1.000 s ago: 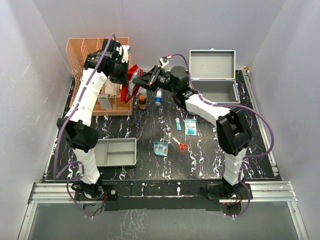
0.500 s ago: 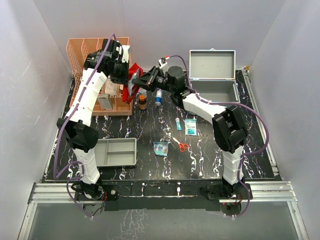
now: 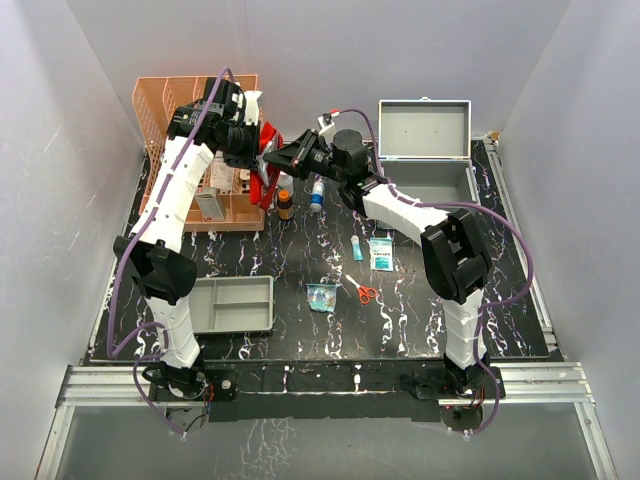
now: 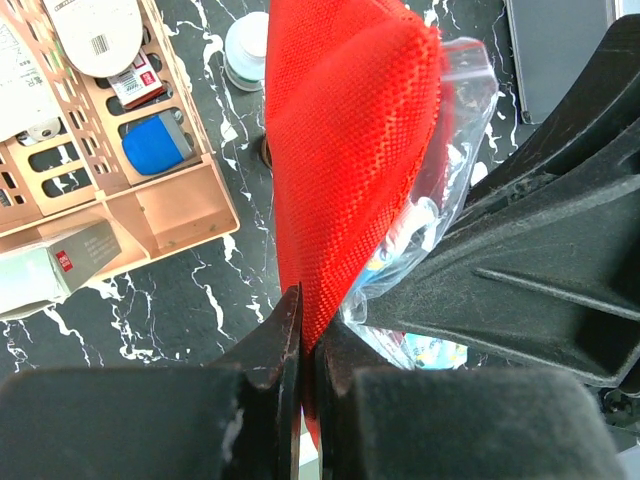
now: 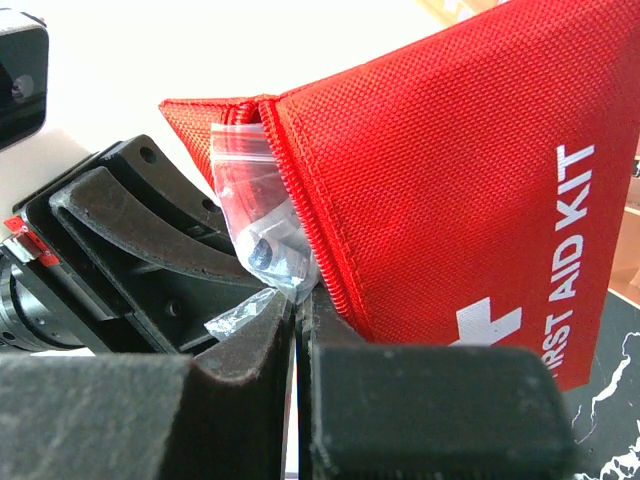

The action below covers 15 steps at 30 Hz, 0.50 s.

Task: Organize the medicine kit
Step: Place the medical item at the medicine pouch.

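Note:
The medicine kit (image 3: 424,128), a silver-grey metal case, stands with its lid up at the back right. Both grippers are held above the table to its left. A red "FIRST AID KIT" pouch (image 3: 265,165) hangs between them. My left gripper (image 4: 305,320) is shut on the pouch's red fabric (image 4: 340,130). My right gripper (image 5: 298,300) is shut on a clear plastic zip bag (image 5: 255,200) that sticks out of the pouch's (image 5: 460,200) zipped opening. In the left wrist view the bag (image 4: 460,100) lies against the right gripper's black body.
An orange basket (image 3: 195,150) with boxes stands at the back left under the left arm. A grey tray (image 3: 235,303) lies front left. A brown bottle (image 3: 285,204), a small bottle (image 3: 317,195), a tube (image 3: 357,247), a packet (image 3: 381,252), scissors (image 3: 363,291) and a clear bag (image 3: 321,296) lie mid-table.
The right gripper has edged left toward the left gripper. The pouch between them has shifted with it. Both grips hold.

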### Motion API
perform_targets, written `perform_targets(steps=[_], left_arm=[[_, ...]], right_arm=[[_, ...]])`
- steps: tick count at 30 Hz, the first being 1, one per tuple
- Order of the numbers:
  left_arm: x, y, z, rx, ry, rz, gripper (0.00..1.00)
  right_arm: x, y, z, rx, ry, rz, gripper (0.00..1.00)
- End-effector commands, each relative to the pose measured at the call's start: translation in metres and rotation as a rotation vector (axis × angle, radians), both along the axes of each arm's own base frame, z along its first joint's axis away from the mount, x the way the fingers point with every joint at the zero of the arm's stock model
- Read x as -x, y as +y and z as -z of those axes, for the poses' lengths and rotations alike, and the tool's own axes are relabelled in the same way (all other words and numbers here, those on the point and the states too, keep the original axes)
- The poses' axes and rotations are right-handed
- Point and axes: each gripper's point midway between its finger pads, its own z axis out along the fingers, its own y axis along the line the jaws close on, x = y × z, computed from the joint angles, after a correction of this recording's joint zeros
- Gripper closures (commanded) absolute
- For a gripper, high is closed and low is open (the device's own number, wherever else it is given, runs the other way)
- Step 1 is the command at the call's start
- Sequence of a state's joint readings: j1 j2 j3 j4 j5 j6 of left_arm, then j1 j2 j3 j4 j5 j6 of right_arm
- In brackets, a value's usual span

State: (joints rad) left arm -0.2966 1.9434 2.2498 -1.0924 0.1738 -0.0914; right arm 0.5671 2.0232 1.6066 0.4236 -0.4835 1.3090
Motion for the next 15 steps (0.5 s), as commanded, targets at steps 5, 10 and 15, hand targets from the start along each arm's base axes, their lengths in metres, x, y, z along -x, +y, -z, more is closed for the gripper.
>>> perform_targets(steps=[5, 10, 15], left_arm=[[0.012, -0.007, -0.024, 0.063, -0.029, 0.025, 1.0], [0.016, -0.013, -0.028, 0.086, -0.028, 0.047, 1.0], [0.02, -0.015, -0.028, 0.088, -0.021, 0.064, 1.0]], right_arm=[[-0.011, -0.004, -0.031, -0.084, -0.061, 0.042, 1.0], [-0.021, -0.004, -0.021, -0.07, -0.044, 0.078, 1.0], [-0.03, -0.006, -0.019, -0.066, -0.026, 0.124, 1.0]])
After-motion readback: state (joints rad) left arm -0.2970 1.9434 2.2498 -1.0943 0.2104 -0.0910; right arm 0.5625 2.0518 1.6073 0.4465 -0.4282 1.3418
